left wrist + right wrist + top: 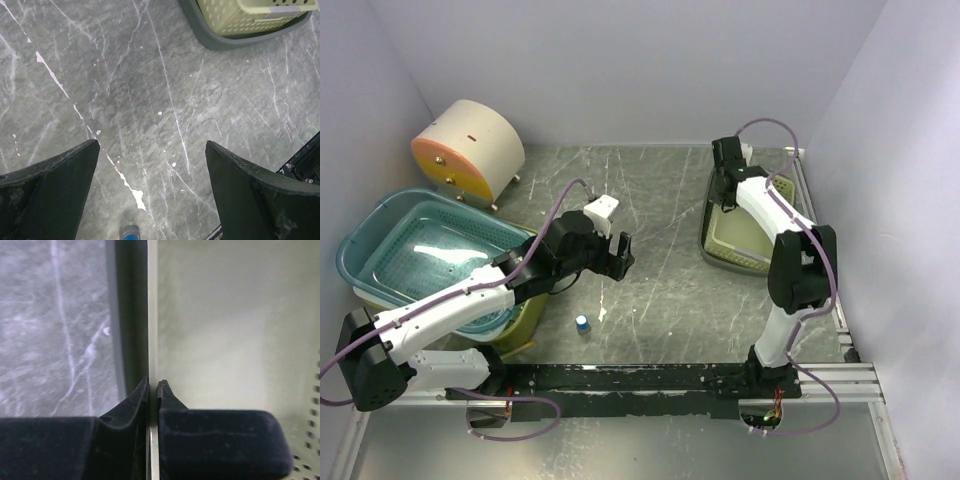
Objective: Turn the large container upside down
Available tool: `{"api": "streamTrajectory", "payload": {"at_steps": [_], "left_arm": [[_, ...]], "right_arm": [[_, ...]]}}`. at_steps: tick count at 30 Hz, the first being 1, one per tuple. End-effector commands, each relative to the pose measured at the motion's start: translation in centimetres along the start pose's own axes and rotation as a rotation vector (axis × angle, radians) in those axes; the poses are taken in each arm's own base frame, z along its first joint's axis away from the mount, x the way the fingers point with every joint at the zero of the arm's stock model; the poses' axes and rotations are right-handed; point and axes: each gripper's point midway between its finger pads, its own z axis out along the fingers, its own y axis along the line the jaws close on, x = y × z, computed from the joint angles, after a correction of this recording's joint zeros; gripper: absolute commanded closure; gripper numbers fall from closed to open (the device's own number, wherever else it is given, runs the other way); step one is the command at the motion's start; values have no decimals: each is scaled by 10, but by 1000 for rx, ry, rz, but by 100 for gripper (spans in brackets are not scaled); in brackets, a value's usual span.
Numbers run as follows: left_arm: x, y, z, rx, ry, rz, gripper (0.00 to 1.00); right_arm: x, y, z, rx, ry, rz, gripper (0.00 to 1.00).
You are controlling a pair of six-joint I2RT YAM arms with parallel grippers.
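Right gripper (pixel 154 387) was pinched shut on the thin side wall of the pale green perforated basket (pixel 225 340), one finger inside and one outside by the rim of the dark grey tray around it. That basket sat mouth-up at the far right of the table (pixel 660 200), its long axis apparently running near-to-far. Left gripper (pixel 151 144) hung wide open over bare tabletop, holding nothing. At left, a teal basin (pixel 365 235) held a nested perforated liner.
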Motion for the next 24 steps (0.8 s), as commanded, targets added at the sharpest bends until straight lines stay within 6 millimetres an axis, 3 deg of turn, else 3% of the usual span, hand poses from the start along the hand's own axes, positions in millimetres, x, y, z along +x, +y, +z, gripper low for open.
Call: {"api": "streamTrajectory", "payload": {"at_steps": [1,4,6,7,9,11,16,19,24], "left_arm": [[-33,-8,-18,26,-69,-33,1],[-73,-14,-40,58,-139,-97,1],[-92,-7,-51,39,-152,-118,1],[-103,4,-56,4,-162,-140,1],[-129,27,-71,-69,-200,-197,1],[-149,44,-87,-102,-225,-243,1],[-185,46,-130,-90,-348,-269,1],[-190,49,-147,-101,-398,-260,1],[-194,48,-168,-96,-441,-267,1]], "right_arm": [[-68,23,-96,-92,-226,-12,100],[-95,48,-160,-257,-332,24,100],[-109,68,-203,-424,-430,56,100],[-113,76,-223,-508,-470,79,100],[-118,92,-243,-640,-505,109,100],[-118,117,-253,-787,-489,110,100],[-104,181,-266,-1165,-395,109,100],[-90,205,-276,-1358,-349,151,100],[-68,253,-271,-1507,-216,173,100]]}}
